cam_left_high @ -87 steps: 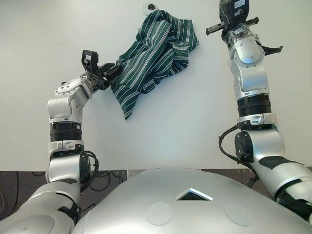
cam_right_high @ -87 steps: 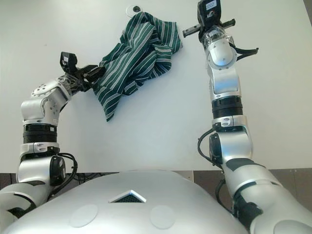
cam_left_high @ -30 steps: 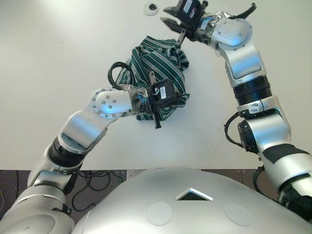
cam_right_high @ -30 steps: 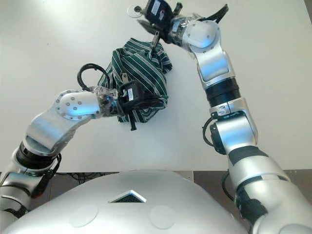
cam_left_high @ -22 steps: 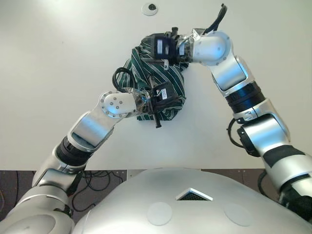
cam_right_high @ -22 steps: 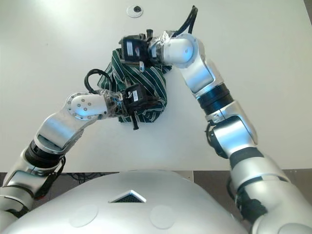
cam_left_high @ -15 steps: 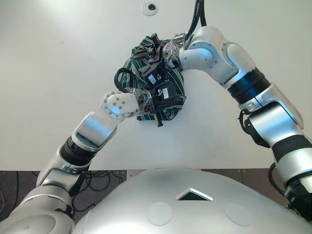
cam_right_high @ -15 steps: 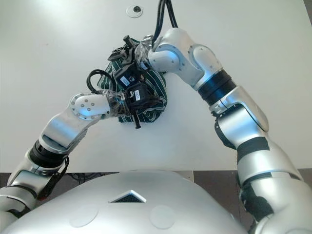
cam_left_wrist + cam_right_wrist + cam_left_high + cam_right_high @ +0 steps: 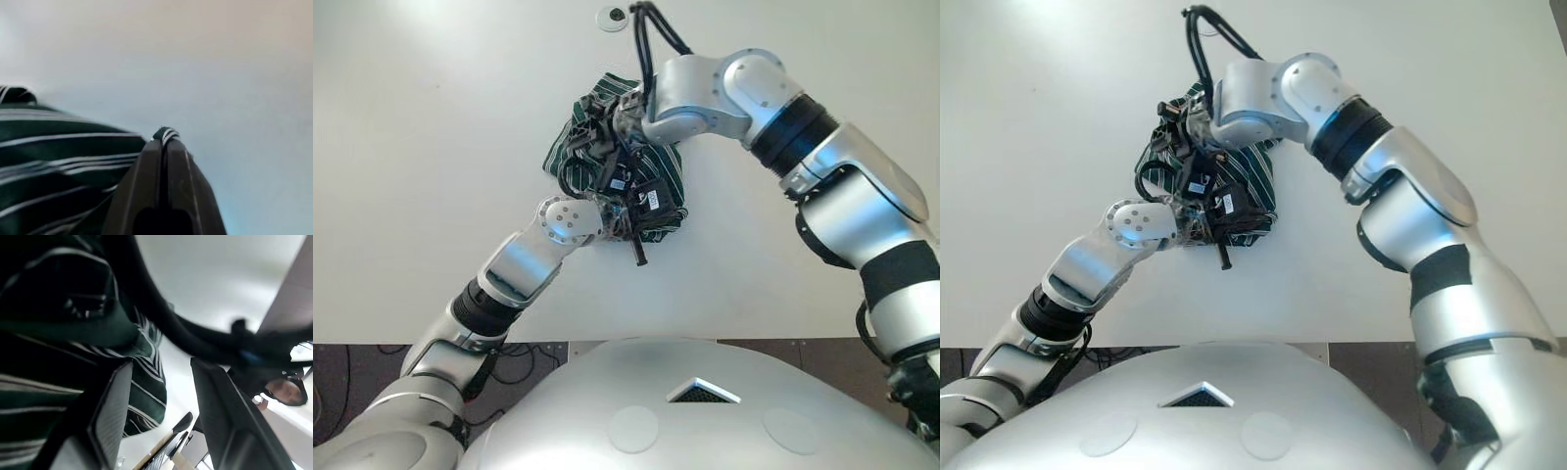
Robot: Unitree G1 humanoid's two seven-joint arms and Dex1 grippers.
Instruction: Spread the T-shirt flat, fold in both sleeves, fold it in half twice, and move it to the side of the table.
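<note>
L gripper is clamped tight on a small nub of the T-shirt, black fingers pressed together w/ a bit of striped cloth poking out at the tips. Nearest the robot, at 6 o'clock, the table edge gives way to dark floor w/ loose black cables. Tabletop is plain, matte, off-white. L arm comes in from approx 7 o'clock, R arm from 3 o'clock, both meeting over the shirt, which sits just past table centre toward 12 o'clock. Shirt is dark green w/ thin white stripes, soft fabric bunched into a rumpled lump, not spread flat; folds pile up under and around both wrists. L gripper holds the lump's 5 o'clock edge. R gripper sits at the lump's 10–11 o'clock side, its flat dark fingers apart w/ a clear gap, cloth lying against one finger, nothing pinched. Farther out at 12 o'clock, well apart from the shirt, lies a small round disc w/ a dark centre. Vs 2.9 s ago: shirt was then drawn out long toward 8 o'clock, L gripper at that end, R gripper off at its 1 o'clock; since then L arm has swung inward, bundling the cloth, and R arm has swept across over it to the far-left side.
</note>
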